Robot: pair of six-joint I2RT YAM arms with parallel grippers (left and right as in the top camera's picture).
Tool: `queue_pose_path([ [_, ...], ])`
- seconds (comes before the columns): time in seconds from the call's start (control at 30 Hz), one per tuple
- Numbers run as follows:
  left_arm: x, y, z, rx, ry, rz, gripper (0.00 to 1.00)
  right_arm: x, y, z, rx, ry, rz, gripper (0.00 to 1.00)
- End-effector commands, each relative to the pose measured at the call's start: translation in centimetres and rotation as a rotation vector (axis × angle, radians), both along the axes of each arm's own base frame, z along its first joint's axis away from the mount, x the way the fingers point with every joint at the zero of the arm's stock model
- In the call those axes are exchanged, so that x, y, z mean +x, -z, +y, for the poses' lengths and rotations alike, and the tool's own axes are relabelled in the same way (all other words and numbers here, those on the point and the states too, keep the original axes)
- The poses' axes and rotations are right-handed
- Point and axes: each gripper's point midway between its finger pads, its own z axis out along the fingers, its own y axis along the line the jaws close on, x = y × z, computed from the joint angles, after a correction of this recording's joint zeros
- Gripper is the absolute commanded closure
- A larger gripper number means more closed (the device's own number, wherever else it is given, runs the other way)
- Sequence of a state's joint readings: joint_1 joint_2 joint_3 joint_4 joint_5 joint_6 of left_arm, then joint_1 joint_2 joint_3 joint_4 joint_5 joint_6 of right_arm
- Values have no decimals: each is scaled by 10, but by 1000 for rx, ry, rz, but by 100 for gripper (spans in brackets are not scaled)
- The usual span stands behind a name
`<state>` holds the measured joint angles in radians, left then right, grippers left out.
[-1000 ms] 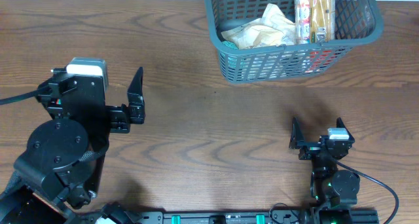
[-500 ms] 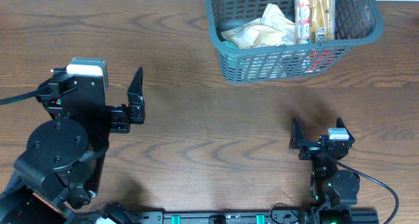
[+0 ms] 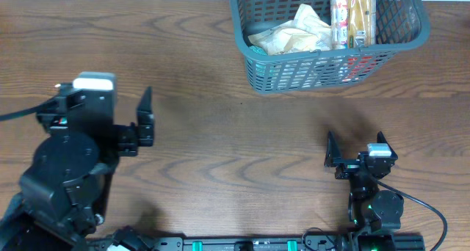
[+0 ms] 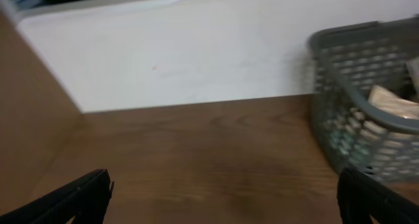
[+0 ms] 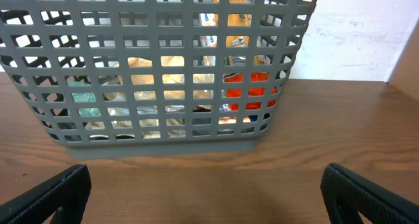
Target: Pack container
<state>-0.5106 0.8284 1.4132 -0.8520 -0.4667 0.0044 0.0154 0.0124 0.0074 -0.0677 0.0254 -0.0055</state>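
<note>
My left fingers (image 4: 78, 198) and right fingers (image 5: 52, 192) both stand spread, holding nothing. The grey-blue basket (image 3: 323, 69) sits at the far edge of the desk (image 3: 220, 152), packets (image 3: 294, 35) inside, well apart from both.

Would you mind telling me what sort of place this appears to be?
Probably a robotics lab bench: a left arm and right arm mounted at a wood-grain table, a plain white wall behind, and a grey basket of snack packets.
</note>
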Motion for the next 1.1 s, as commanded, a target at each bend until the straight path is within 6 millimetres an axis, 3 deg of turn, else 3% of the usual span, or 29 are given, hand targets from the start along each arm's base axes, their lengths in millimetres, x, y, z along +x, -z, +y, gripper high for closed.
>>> queue_pose_path([
  [0.0,-6,8,9,-43,5,-12,1,0,1,0,-10,-3,1,1],
  [0.1,-10,12,12,-65,32,-45,1,0,1,0,-10,-3,1,1],
  [0.33,-18,17,-2,56,222,-207,2,0,1,0,-10,-3,1,1],
  [0.67,-27,108,8,53,181,-180,1,0,1,0,-10,-3,1,1],
  [1.07,-19,152,12,-33,142,-349,1,0,1,0,-10,-3,1,1],
])
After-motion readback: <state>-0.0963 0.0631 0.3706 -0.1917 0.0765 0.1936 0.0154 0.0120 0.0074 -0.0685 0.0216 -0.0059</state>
